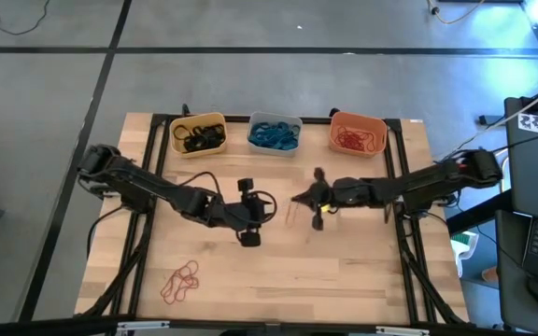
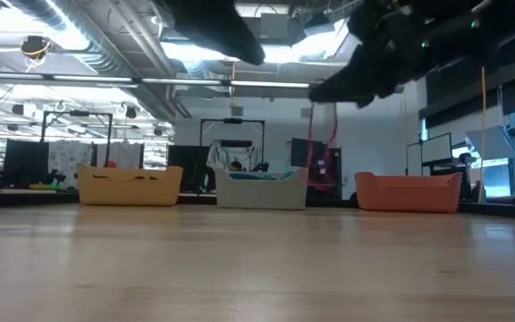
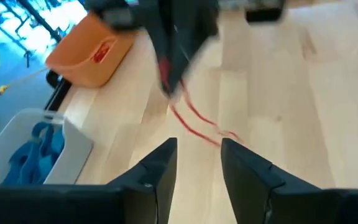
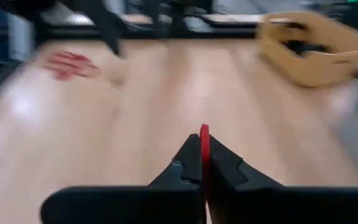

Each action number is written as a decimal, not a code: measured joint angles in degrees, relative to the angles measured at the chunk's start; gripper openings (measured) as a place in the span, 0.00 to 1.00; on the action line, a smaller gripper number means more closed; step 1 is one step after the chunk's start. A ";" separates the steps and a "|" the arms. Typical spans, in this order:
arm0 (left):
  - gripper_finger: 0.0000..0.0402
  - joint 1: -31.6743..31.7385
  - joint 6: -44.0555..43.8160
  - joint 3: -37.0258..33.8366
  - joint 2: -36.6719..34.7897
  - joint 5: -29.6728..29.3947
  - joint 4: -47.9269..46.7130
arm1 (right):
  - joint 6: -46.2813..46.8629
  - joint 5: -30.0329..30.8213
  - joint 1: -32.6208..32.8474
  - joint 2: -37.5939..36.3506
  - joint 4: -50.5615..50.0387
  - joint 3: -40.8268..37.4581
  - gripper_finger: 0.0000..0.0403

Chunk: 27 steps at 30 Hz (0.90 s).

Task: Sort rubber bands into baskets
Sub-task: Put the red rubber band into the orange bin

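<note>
My right gripper [image 1: 296, 198] is over the middle of the table, shut on a red-orange rubber band [image 3: 188, 115]. My left gripper [image 1: 270, 206] faces it from the table's left, open and empty, its fingers [image 3: 160, 168] short of the band. A yellow basket [image 1: 199, 133] holds black bands, a pale grey basket [image 1: 275, 133] holds blue bands, and an orange basket [image 1: 358, 134] holds red-orange bands. All three stand along the far edge. A small heap of red-orange bands [image 1: 181, 280] lies on the table at the near left. My right gripper pinches the red-orange band between its two shut fingers, and a strip of the band [image 4: 204, 142] shows in the slit between the fingertips. The rest of the loop [image 3: 194, 121] hangs slack below the fingers. Whether its lower end touches the table I cannot tell.
The wooden table [image 1: 344, 271] has free room at its near middle and right. Black frame bars [image 1: 153, 159] run along the table's left and right sides, near the arms' bases.
</note>
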 joint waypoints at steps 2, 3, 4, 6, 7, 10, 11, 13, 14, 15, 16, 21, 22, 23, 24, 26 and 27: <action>0.31 -0.10 -1.05 0.00 -0.85 -0.34 -2.55 | -1.96 5.08 -0.05 -3.66 -3.56 -0.02 0.01; 0.31 -0.10 -1.80 -0.02 -1.08 -0.42 -3.88 | -3.08 8.05 -0.17 -5.68 -5.60 -0.02 0.01; 0.31 -0.10 -2.38 -0.02 -1.17 -0.66 -4.90 | -4.21 10.64 -0.54 -7.75 -7.65 0.00 0.01; 0.31 0.04 -3.58 -0.02 -1.17 -0.79 -6.83 | -5.87 14.97 -1.60 -11.68 -12.25 0.00 0.01; 0.31 0.22 -3.88 -0.02 -1.01 -0.81 -7.65 | -6.60 16.88 -2.43 -13.55 -14.44 0.00 0.00; 0.31 0.94 -4.63 -0.02 -0.66 -1.01 -8.57 | -7.24 20.54 -5.73 -18.71 -19.86 0.00 0.00; 0.31 1.19 -4.58 -0.02 -0.65 -1.11 -8.53 | -7.63 21.05 -7.04 -20.01 -21.01 0.00 0.01; 0.31 1.67 -3.63 -0.02 -0.65 -1.23 -8.09 | -8.67 21.03 -10.16 -22.40 -23.93 0.02 0.01; 0.31 1.73 -3.47 -0.02 -0.65 -1.23 -8.13 | -9.27 21.03 -11.66 -23.27 -24.53 0.02 0.01; 0.31 1.83 -3.40 -0.02 -0.65 -1.21 -8.10 | -9.88 21.05 -13.30 -24.04 -24.91 0.04 0.00; 0.31 1.99 -3.41 -0.02 -0.63 -1.21 -8.09 | -10.53 21.05 -14.94 -24.61 -25.54 0.04 0.00; 0.31 2.04 -3.27 -0.02 -0.63 -1.21 -7.99 | -14.73 21.05 -23.34 -24.92 -26.21 0.04 0.01; 0.31 2.04 -3.18 -0.02 -0.63 -1.21 -7.77 | -15.68 21.02 -25.07 -24.78 -26.20 0.04 0.01; 0.31 2.04 -2.97 -0.02 -0.63 -1.22 -7.55 | -16.15 21.04 -26.73 -24.70 -26.35 0.04 0.00; 0.31 2.04 -2.77 -0.02 -0.63 -1.21 -7.60 | -16.56 21.02 -28.42 -24.64 -26.61 0.02 0.00; 0.31 2.04 -2.39 -0.02 -0.63 -1.22 -7.60 | -17.23 21.04 -31.53 -24.40 -26.20 0.02 0.00; 0.31 2.04 -2.23 -0.02 -0.63 -1.21 -7.61 | -17.29 21.02 -32.98 -24.34 -26.28 0.02 0.00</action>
